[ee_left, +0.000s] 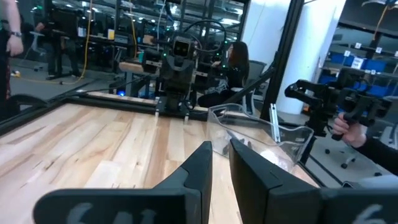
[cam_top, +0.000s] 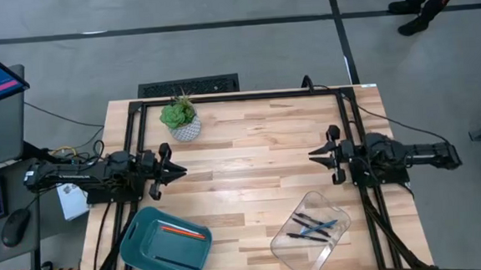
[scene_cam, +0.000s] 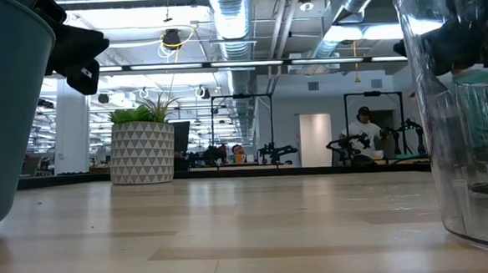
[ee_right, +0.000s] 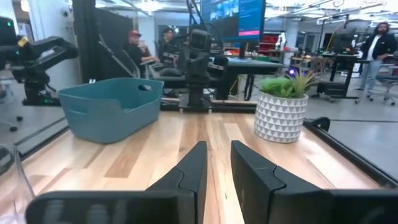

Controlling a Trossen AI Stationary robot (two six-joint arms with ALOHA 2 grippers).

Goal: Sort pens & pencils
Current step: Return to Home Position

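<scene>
inside the clear bin [cam_top: 311,199] on the desk's [cam_top: 250,151] right side lie the pens [cam_top: 315,227]; the pencils [cam_top: 184,231] lie in the teal bin [cam_top: 147,241] on the left. the left claw [cam_top: 178,169] and right claw [cam_top: 315,155] hover mid-desk, each narrow and empty, near its bin but apart.

The high view looks straight down from well above and takes in the whole table [cam_top: 250,151] and the floor around it. The low view sits at board level, close between the blue bin [scene_cam: 8,107] and the clear bin [scene_cam: 460,100], facing across to the plant [scene_cam: 142,146] and the room. Each wrist view looks level across the table. The left one shows the right arm [ee_left: 180,62] and clear bin, and the right one shows the left arm [ee_right: 198,56], blue bin and plant.
</scene>
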